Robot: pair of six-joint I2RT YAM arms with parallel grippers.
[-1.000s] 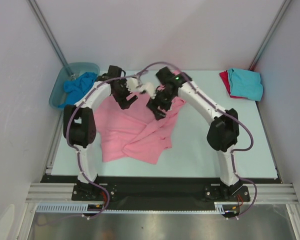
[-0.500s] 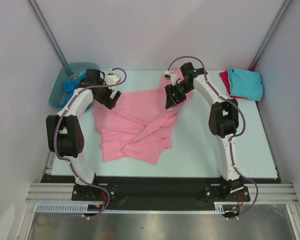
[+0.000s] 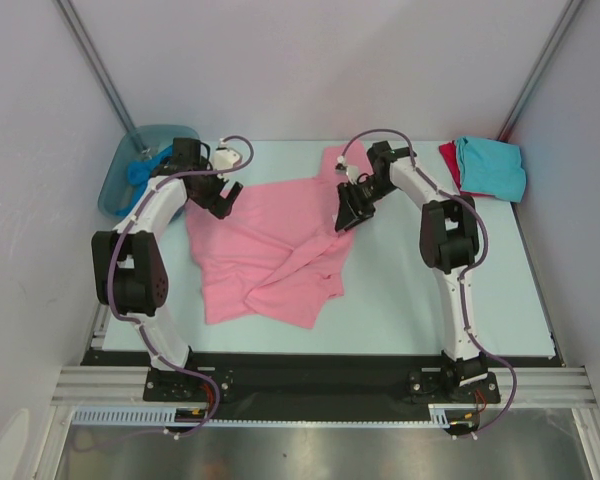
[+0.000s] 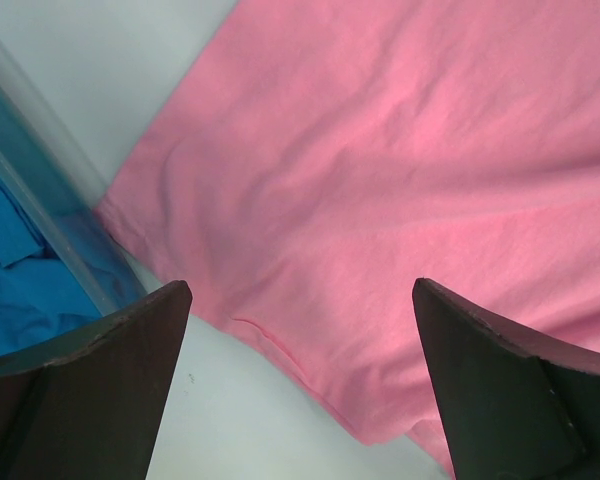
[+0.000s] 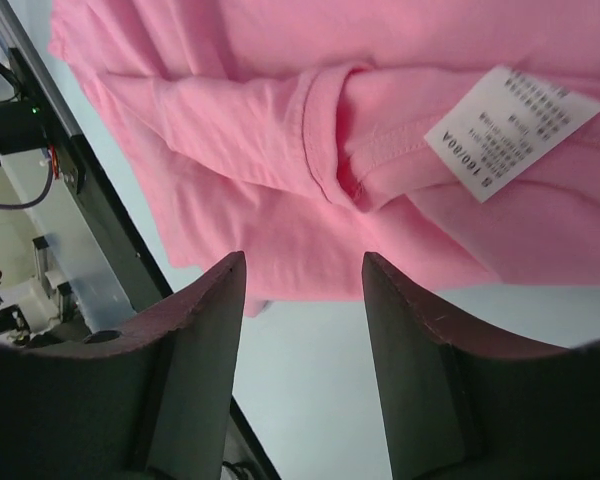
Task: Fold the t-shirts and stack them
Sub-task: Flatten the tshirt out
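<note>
From above, your pink t-shirt [image 3: 270,250] lies rumpled on the bench [image 3: 400,300], left tool [image 3: 220,198] and right tool [image 3: 348,213] over its far edge. Left wrist: fingers [image 4: 100,380] spread wide over pink cloth beside the tub [image 4: 50,210]. Right wrist: tool parted above a white label [image 5: 510,130].

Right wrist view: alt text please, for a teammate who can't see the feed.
A crumpled pink t-shirt fills the upper frame, a white printed care label lying on it at upper right beside a folded stitched hem. Below, the two dark fingers stand apart with nothing between them, over the shirt's edge and bare pale table.
</note>
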